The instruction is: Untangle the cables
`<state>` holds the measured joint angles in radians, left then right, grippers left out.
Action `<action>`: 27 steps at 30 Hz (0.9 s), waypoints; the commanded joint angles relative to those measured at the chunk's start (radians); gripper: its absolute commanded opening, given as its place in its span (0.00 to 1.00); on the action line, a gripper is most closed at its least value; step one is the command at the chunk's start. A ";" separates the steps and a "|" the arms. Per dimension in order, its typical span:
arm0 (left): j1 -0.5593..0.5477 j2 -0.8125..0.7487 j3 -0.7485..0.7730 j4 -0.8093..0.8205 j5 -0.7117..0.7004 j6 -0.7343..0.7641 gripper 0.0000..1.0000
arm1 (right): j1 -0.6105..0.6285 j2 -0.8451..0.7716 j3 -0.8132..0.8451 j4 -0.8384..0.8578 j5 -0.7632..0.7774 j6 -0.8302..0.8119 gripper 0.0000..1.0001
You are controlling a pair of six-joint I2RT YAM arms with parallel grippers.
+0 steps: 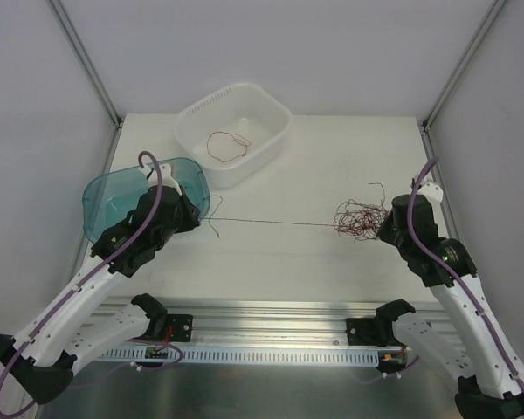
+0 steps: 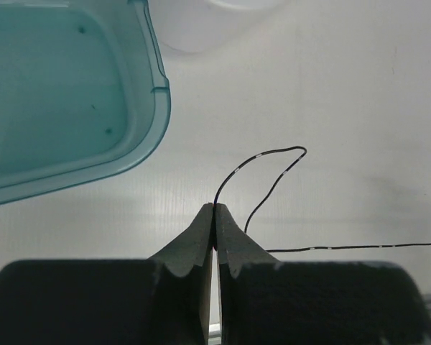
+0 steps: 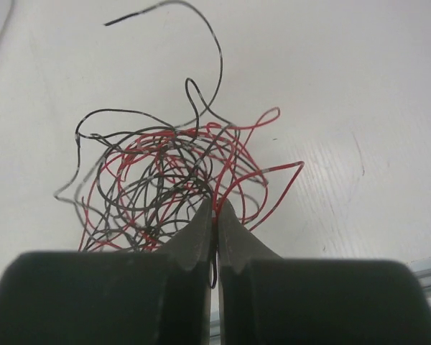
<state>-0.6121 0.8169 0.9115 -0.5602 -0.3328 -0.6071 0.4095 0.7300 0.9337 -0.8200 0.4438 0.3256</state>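
From above, one black strand [image 1: 271,222] ran taut over the counter [image 1: 271,271] — from the left claw [image 1: 203,216] to the clump of cables [image 1: 358,218] near the right edge. Left wrist: that claw was clamped on the strand; right wrist: the right claw [image 3: 215,205] was pinched shut on the clump's near side.

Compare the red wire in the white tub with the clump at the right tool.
The red wire is an all-red loop; the clump is many red and black strands tangled. The red wire lies untouched in the white tub; the clump is held above the table, pinched by the shut right tool. A black strand runs straight from the clump to the shut left tool; nothing leaves the red wire. Both are hair-thin and curly.
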 commanded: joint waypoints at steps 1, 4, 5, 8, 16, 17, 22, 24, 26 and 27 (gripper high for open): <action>0.018 -0.064 0.090 -0.145 -0.178 0.069 0.00 | -0.078 0.002 0.037 -0.091 0.075 -0.080 0.01; 0.021 -0.091 0.124 -0.225 -0.238 0.070 0.00 | -0.129 0.015 0.047 -0.088 0.044 -0.097 0.01; 0.021 -0.099 0.130 -0.243 -0.244 0.069 0.00 | -0.170 0.020 0.048 -0.088 0.020 -0.103 0.01; 0.023 -0.119 0.132 -0.319 -0.285 0.049 0.00 | -0.262 0.035 0.051 -0.081 -0.039 -0.114 0.01; 0.023 -0.124 0.058 -0.353 -0.145 0.010 0.00 | -0.391 0.071 0.010 0.008 -0.368 -0.128 0.05; 0.022 -0.110 0.017 -0.302 -0.093 0.015 0.00 | -0.387 0.081 -0.012 0.040 -0.434 -0.122 0.05; 0.000 -0.068 -0.131 -0.078 0.248 0.004 0.01 | -0.232 0.138 -0.153 0.142 -0.531 -0.131 0.07; -0.040 -0.032 -0.175 -0.034 0.258 -0.006 0.08 | -0.169 0.172 -0.182 0.168 -0.534 -0.141 0.11; -0.069 0.019 -0.184 -0.006 0.230 -0.006 0.18 | -0.085 0.216 -0.211 0.197 -0.501 -0.140 0.20; -0.096 0.037 -0.184 0.000 0.212 -0.002 0.31 | -0.046 0.239 -0.220 0.200 -0.485 -0.132 0.29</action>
<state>-0.6628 0.8173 0.7345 -0.6704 -0.1638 -0.6094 0.2775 0.9348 0.7284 -0.6956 -0.0353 0.2092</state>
